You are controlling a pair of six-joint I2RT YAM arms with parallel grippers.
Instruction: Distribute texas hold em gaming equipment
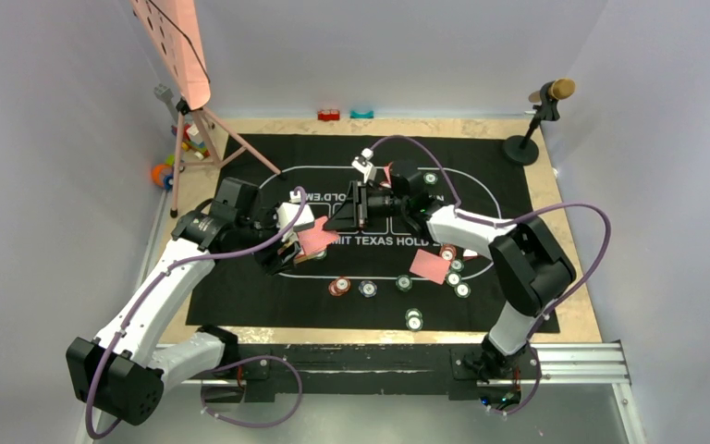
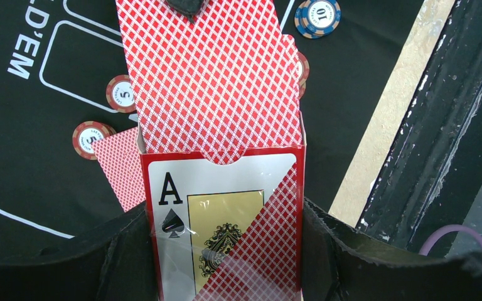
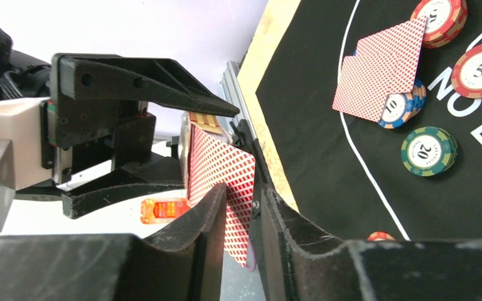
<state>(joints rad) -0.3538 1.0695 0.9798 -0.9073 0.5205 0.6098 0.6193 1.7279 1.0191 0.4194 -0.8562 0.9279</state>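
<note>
— Black matte mat [image 1: 240, 277] is covering the wooden table [image 1: 481, 127], and round chips [image 1: 366, 288] are lying scattered toward its near edge.
— Meanwhile the left gripper [image 2: 223, 263] is clamping the glossy card box [image 2: 223, 207]. The right gripper [image 3: 245, 207] is pinching a diamond-patterned card [image 3: 216, 163] that is sticking out of it, above mid-mat.

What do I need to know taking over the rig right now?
Left gripper: shut on the box, held over the mat.
Right gripper: shut on a card partly out of the box.
Done: a loose card lies on the mat by the chips, which sit in small stacks at near right.
Left: likely pull this card free, deal more, share out the chips.
</note>
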